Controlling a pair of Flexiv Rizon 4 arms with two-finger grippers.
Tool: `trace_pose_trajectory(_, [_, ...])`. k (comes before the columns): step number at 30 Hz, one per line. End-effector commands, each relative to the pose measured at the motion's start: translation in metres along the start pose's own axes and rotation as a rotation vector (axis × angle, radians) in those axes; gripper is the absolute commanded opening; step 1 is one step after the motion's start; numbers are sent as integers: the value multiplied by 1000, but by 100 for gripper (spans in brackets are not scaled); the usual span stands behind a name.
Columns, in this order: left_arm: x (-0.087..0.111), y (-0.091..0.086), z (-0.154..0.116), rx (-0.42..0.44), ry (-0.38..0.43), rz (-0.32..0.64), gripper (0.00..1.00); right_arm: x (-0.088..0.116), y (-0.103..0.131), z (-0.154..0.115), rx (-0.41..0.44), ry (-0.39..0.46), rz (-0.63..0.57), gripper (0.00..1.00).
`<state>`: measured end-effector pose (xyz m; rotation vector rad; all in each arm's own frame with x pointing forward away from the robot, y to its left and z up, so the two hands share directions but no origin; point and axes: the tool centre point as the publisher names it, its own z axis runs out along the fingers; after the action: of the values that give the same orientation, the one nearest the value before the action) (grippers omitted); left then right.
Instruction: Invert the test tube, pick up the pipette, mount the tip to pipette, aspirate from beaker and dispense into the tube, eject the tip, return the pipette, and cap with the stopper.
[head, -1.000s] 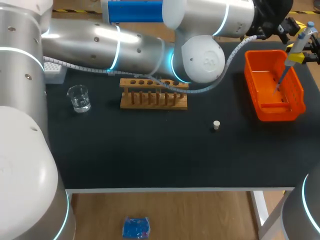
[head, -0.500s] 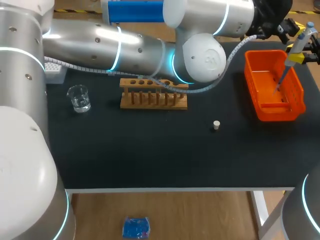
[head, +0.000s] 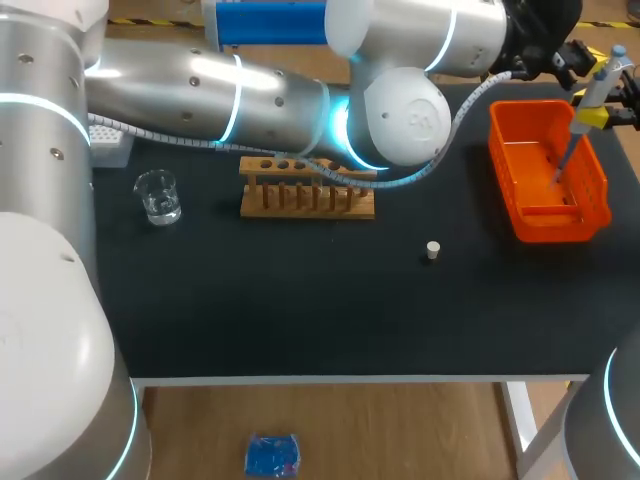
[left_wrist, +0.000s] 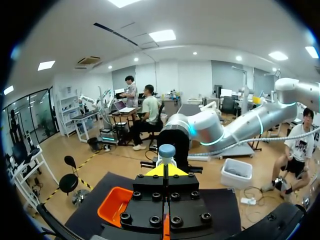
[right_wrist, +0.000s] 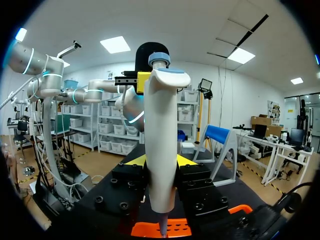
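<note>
The white pipette (head: 592, 95) with its blue top stands upright, and my right gripper (head: 626, 106) at the table's far right is shut on its body. Its thin lower end points down into the orange bin (head: 500, 150). In the right wrist view the pipette (right_wrist: 161, 130) fills the gap between that gripper's (right_wrist: 160, 161) yellow tips, above the bin (right_wrist: 150, 229). My left arm reaches across the table. Its gripper (head: 570, 55) is shut and empty, with its tips (left_wrist: 165, 170) right at the pipette's blue button (left_wrist: 166, 150). The wooden rack (head: 307, 187), glass beaker (head: 158, 196) and small stopper (head: 433, 250) stay on the mat.
A white tip box (head: 110, 140) lies at the back left, partly under my left arm. That arm's cable hangs over the rack's back edge. The bin (left_wrist: 115, 205) sits at the mat's right end, near the table edge.
My left arm's elbow has hardly turned; the pipette's top has hardly shifted. The pipette stays held over the bin.
</note>
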<state>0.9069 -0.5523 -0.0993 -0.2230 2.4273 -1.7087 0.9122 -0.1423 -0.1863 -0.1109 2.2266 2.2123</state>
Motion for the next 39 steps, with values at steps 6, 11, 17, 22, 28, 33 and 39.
trace_pose_trajectory(6, [-4, 8, 10, 37, 95, -1, 0, -1, 3, 0, 1, 3, -1, 0])
trace_pose_trajectory(11, [-3, 9, 13, 18, 100, -2, 0, -1, 3, 0, 1, 3, -1, 0])
trace_pose_trajectory(17, [-2, 12, 14, 13, 103, -4, 0, -1, 3, 0, 1, 3, -1, 0])
trace_pose_trajectory(22, [0, 14, 14, 8, 98, 12, 0, -1, 3, 0, 1, 3, -1, 0])
trace_pose_trajectory(28, [2, 16, 12, 18, 93, 23, 0, -1, 3, 0, 1, 3, -1, 0])
trace_pose_trajectory(33, [2, 20, 14, 17, 97, 19, 0, -1, 3, 0, 1, 3, -1, 0])
trace_pose_trajectory(39, [2, 25, 16, 17, 100, 3, 0, -1, 3, 0, 1, 3, -1, 0])
